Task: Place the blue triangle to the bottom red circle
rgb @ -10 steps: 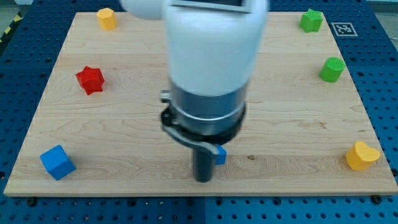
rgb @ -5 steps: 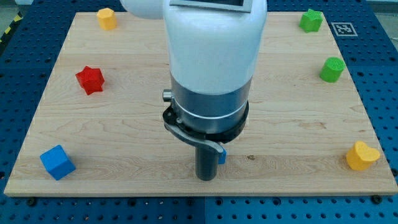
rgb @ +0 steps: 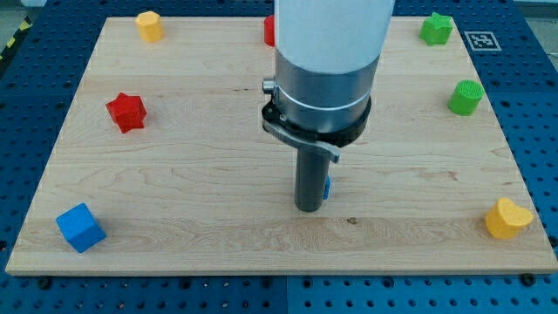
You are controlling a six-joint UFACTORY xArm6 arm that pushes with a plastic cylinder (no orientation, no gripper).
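Note:
My tip (rgb: 307,209) rests on the board at lower centre. A small blue block (rgb: 327,187) shows as a sliver just to the right of the rod, touching or nearly touching it; its shape is mostly hidden. A red block (rgb: 269,30) peeks out at the view's top, left of the arm; most of it is hidden, so its shape cannot be told.
A red star (rgb: 126,111) at left, a blue cube (rgb: 80,227) at bottom left, a yellow block (rgb: 150,25) at top left. A green star (rgb: 436,28) at top right, a green round block (rgb: 466,96) below it, a yellow heart (rgb: 507,218) at bottom right.
The arm and tip have moved right and toward the view's top. The blue block moved with them. The red block at the top has come into view.

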